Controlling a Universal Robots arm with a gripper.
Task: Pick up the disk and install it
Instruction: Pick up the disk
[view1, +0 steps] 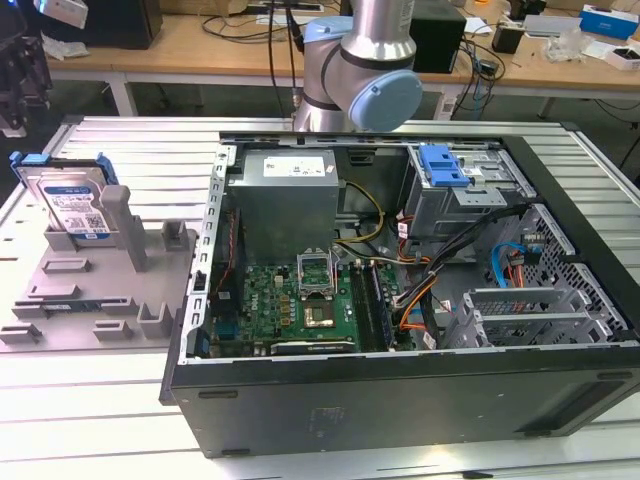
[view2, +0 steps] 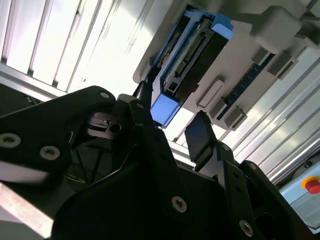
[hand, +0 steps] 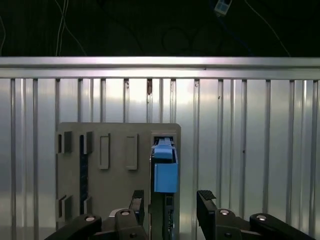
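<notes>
The disk stands on edge in a slot of the grey holder plate at the exterior view's left. It is silver with a white and blue label and a blue carrier frame. In both wrist views I look down its blue-capped top edge. My gripper is open and hangs above the disk, one black finger to each side of it, apart from it. Nothing is held.
An open computer case lies on the ribbed metal table, with a grey power supply box, a green motherboard, loose cables and a drive cage with a blue latch. The arm's base stands behind it.
</notes>
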